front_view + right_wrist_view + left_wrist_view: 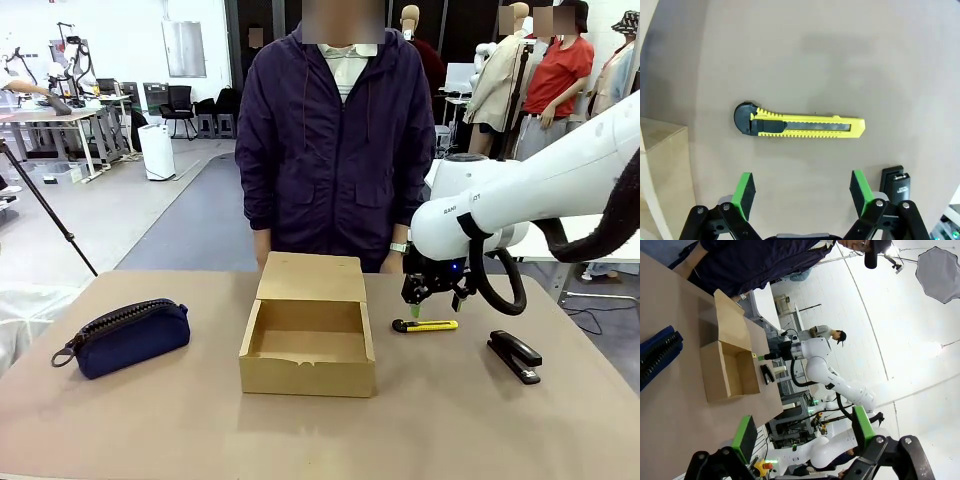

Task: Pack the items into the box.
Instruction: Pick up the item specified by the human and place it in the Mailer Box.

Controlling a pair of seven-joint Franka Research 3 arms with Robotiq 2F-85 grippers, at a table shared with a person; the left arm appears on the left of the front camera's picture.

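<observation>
The brown cardboard box [308, 340] stands open in the middle of the table, its flap lid raised toward the person. A yellow-and-black utility knife [425, 325] lies flat to the box's right. My right gripper [417, 311] hangs just above the knife, open. In the right wrist view the knife [799, 126] lies crosswise beyond the green pads [860, 189], with nothing between them. The navy zippered pouch [127, 337] rests at the table's left. My left gripper [802, 432] is open and empty, well away from the box [730, 364] and pouch [657, 355].
A black stapler [514, 356] lies right of the knife, near the right arm. A person in a dark purple jacket [335, 140] stands at the far edge behind the box. Bare tabletop [300, 430] runs along the front.
</observation>
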